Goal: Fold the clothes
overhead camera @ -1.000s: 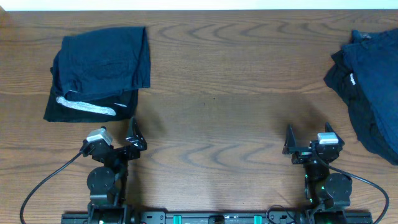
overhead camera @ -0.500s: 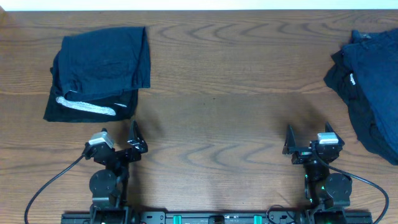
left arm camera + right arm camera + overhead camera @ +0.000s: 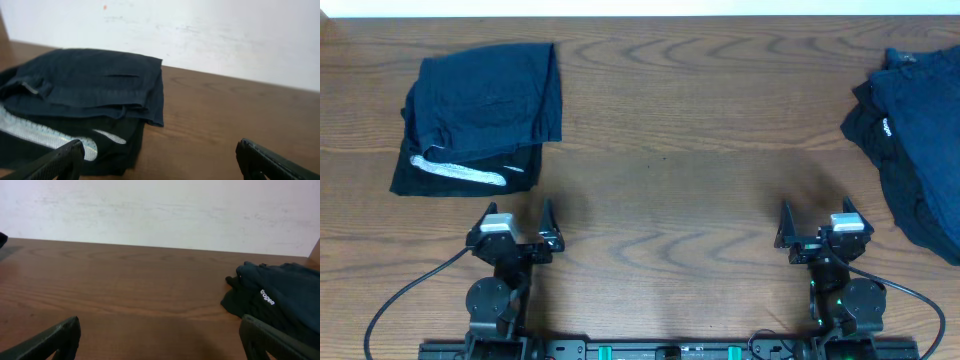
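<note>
Overhead, the clothes lie in two heaps on the wooden table [image 3: 670,120]. At far left is a neat stack [image 3: 470,130] of two: one navy piece [image 3: 495,90] on one black piece [image 3: 420,180] with a whitish-grey band [image 3: 455,172]. At far right is a looser navy-and-black pile [image 3: 920,140] bearing a small white mark [image 3: 885,127]. Near the front edge, the left gripper [image 3: 515,228] and right gripper [image 3: 817,225] each have fingers spread wide, holding nothing, well apart from the cloth.

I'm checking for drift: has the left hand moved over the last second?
Yes. The left hand has shifted slightly right, judged against the folded pile beyond it.
</note>
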